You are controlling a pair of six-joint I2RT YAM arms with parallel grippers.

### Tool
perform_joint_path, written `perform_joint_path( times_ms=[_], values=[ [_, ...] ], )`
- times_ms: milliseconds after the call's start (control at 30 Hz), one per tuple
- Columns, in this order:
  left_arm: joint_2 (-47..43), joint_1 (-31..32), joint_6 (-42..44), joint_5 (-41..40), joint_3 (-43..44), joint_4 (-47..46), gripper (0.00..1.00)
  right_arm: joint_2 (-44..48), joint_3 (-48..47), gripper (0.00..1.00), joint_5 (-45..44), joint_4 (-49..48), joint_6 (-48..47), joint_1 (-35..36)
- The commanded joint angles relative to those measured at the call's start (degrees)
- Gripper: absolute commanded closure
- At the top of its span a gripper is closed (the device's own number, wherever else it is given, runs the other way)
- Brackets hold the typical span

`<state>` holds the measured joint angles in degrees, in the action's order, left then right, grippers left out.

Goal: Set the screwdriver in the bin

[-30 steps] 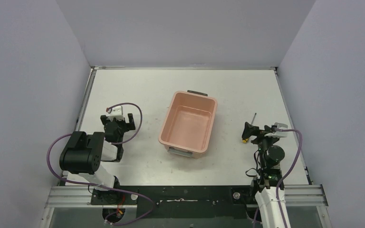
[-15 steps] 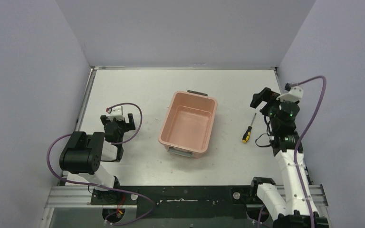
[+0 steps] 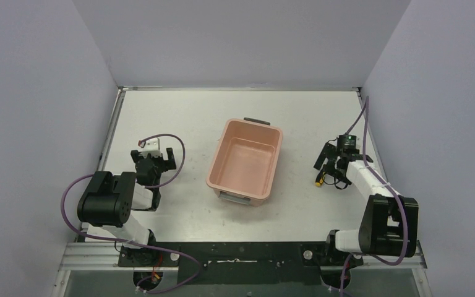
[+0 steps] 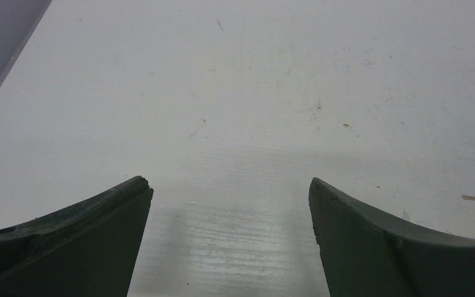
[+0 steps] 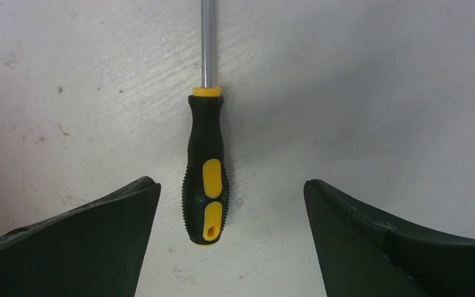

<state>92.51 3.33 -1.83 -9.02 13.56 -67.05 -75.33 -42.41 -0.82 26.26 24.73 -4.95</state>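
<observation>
Since half a second ago my right arm [image 3: 371, 182] has swung down from the far right edge. My right pincer [image 3: 323, 168] now hangs over the screwdriver [image 5: 206, 167], which lies where it lay, flat on the counter [image 3: 179, 117] to the right of the bin [image 3: 246, 164], near it but not touching. From my right wrist, the black-and-yellow handle sits between the two fingers, nearer the one on the view's left, its shaft pointing away. The jaws stand wide and grip nothing. From above, only the handle's yellow butt shows below the pincer. My left pincer [image 4: 230, 182] has not stirred: it is spread wide over the counter, left of the bin.
</observation>
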Motion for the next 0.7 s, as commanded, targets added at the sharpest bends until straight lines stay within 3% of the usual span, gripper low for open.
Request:
perform_joint_path(
  times_ms=[0, 133, 233, 333, 467, 500, 667],
  values=[
    [-0.22, 0.09, 0.15, -0.21, 0.95, -2.32, 0.03, -3.71, 0.43, 0.13, -0.87, -4.4, -0.22, -0.23],
    [-0.22, 0.09, 0.11, -0.21, 0.98, -2.32, 0.03, -7.73, -0.18, 0.16, -1.33, -5.75, -0.99, -0.15],
    [-0.22, 0.12, 0.15, -0.21, 0.94, -2.33, 0.03, -10.46, -0.46, 0.25, -1.31, -6.64, -1.62, -0.06],
    [-0.2, 0.1, 0.09, -0.21, 0.97, -2.37, 0.03, -12.83, -0.26, 0.49, -0.12, -7.62, -2.17, 0.07],
    [-0.18, 0.05, 0.15, -0.21, 0.96, -2.32, 0.03, -13.33, -0.58, 0.95, 0.38, -7.39, -3.06, 0.07],
    [-0.22, 0.08, 0.13, -0.26, 0.96, -2.32, 0.03, -12.59, -0.96, 1.0, 0.38, -6.79, -3.06, 0.15],
    [-0.2, 0.09, 0.15, -0.21, 1.01, -2.34, 0.03, -4.54, -7.21, 1.0, 0.03, 0.48, -3.18, 1.26]
  ],
)
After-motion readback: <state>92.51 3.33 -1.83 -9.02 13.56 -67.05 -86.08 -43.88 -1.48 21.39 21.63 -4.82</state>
